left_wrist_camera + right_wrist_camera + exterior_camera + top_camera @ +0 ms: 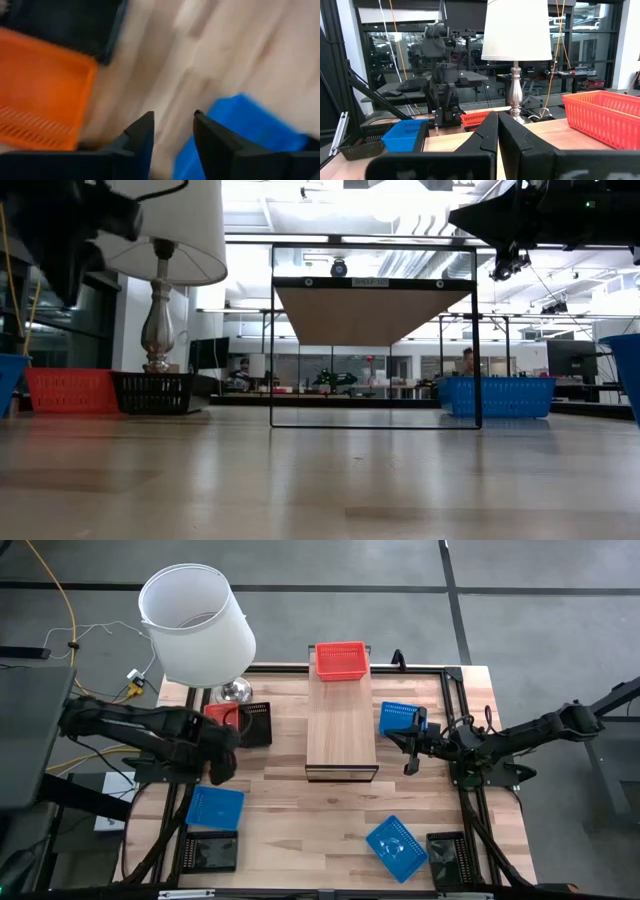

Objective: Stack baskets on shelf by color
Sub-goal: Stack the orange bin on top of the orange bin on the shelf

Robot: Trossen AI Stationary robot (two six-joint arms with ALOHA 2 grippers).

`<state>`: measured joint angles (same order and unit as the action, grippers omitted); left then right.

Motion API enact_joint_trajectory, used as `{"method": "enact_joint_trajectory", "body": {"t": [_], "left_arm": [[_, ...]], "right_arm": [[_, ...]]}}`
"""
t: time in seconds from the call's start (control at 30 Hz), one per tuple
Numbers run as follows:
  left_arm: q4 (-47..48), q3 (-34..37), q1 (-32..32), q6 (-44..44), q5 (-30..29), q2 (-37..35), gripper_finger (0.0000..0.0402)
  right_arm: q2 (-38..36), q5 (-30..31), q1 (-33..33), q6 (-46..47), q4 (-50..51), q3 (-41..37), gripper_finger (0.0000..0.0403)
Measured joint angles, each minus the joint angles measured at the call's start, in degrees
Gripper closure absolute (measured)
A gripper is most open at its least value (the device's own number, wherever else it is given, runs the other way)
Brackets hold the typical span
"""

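The shelf stands mid-table, and one red basket sits on its far end. My left gripper hovers open over the table's left side. It is between a red basket, a black basket and a blue basket. In the left wrist view its fingers hold nothing, with the red basket and blue basket on either side. My right gripper is shut and empty, raised just near of a blue basket right of the shelf.
A white-shaded lamp stands at the far left corner. Near the front edge lie another blue basket and black baskets. The shelf's dark frame stands open underneath. Bare wood lies near of the shelf.
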<state>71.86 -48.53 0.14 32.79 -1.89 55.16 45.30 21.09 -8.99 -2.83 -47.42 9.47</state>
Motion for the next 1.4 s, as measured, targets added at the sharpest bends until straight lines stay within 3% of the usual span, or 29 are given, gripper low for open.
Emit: {"method": "enact_joint_trajectory", "body": {"t": [0.2,0.37,0.6,0.87,1.0,1.4], "left_arm": [[3.18,0.00,-0.04,0.04,-10.72,4.19,0.0250],[2.58,0.00,0.20,-2.39,-13.96,8.62,0.0247],[1.38,1.19,6.30,-7.85,-13.54,13.66,0.0247],[-6.19,4.99,12.66,-12.91,-8.13,14.01,0.0247],[-6.34,5.01,14.12,-13.98,-10.14,13.98,0.0247],[-6.02,5.85,13.41,-16.28,-8.46,17.41,0.0247]], "right_arm": [[0.00,0.12,0.00,0.02,-0.04,0.00,0.0403],[0.00,0.14,0.00,0.01,-0.07,0.00,0.0403],[0.00,0.14,0.00,0.02,-0.07,0.00,0.0403],[0.00,0.16,0.00,0.00,-0.05,0.00,0.0403],[0.00,0.16,0.00,-0.02,-0.04,0.00,0.0403],[0.00,0.18,0.00,1.36,0.24,0.00,0.0403]]}}
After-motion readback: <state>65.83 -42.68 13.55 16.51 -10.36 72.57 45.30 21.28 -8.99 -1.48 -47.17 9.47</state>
